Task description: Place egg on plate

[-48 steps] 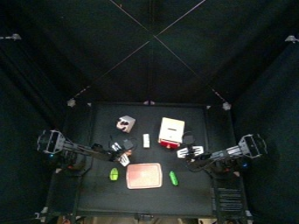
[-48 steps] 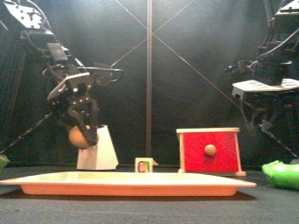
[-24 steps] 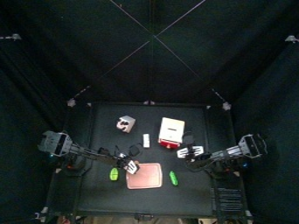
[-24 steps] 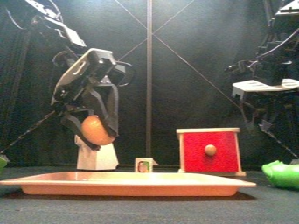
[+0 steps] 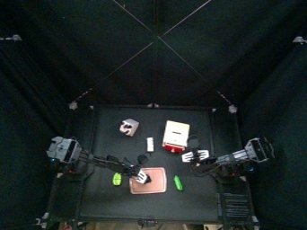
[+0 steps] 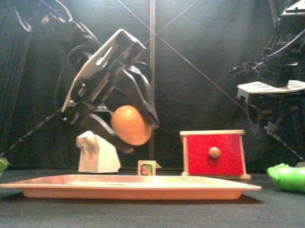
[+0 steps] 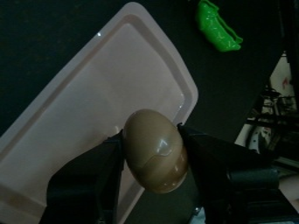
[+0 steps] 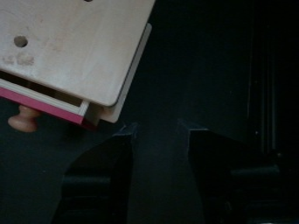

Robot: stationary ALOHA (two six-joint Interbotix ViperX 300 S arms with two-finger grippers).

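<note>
Egg (image 6: 132,125): your left end effector (image 7: 152,166) is clamped on it above the plate (image 6: 131,186). From overhead it's too small to make out; the left wrist view shows it over the plate's corner. The right end effector (image 8: 156,144) hangs beside the red box (image 8: 70,52), jaws apart.

No writing, label, brand, number or sign can be read on anything in these views. The small block (image 6: 146,167) on the table, below and beside the left gripper (image 6: 128,125), bears a mark too small to make out.
</note>
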